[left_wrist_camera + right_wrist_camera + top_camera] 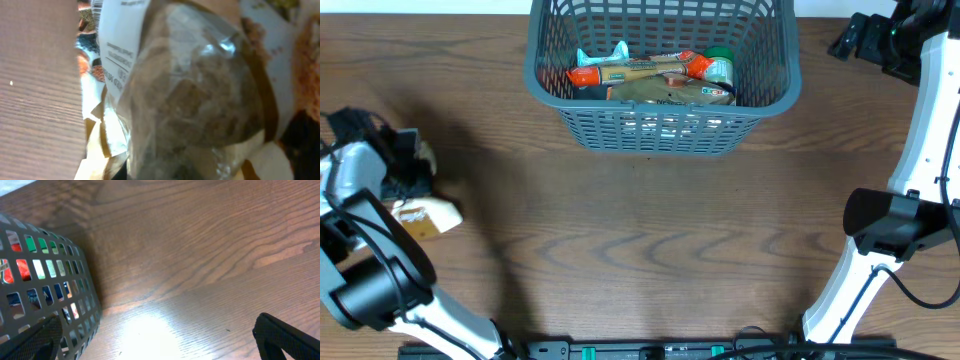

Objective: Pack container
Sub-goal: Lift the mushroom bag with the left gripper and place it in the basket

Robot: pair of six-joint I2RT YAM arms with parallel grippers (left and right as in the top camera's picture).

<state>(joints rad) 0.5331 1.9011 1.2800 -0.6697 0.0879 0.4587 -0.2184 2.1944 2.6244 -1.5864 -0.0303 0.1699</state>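
The container (pixel 548 92) is a grey-blue lattice basket at the back middle of the table, with several food packets (pixel 650 75) inside. Its slotted wall also shows in the right wrist view (pixel 50 295). My left gripper (pixel 405 160) is at the far left, gripping a tan and white food packet (pixel 430 215) and carrying it low over the table. That packet (pixel 190 100) fills the left wrist view and hides the fingers. My right gripper (pixel 860 40) is at the back right, beside the basket, open and empty (pixel 160 345).
The wooden table (pixel 650 250) stretches in front of the basket. The right arm's white links (pixel 920 150) run along the right edge. The left arm's base (pixel 536 351) stands at the front left.
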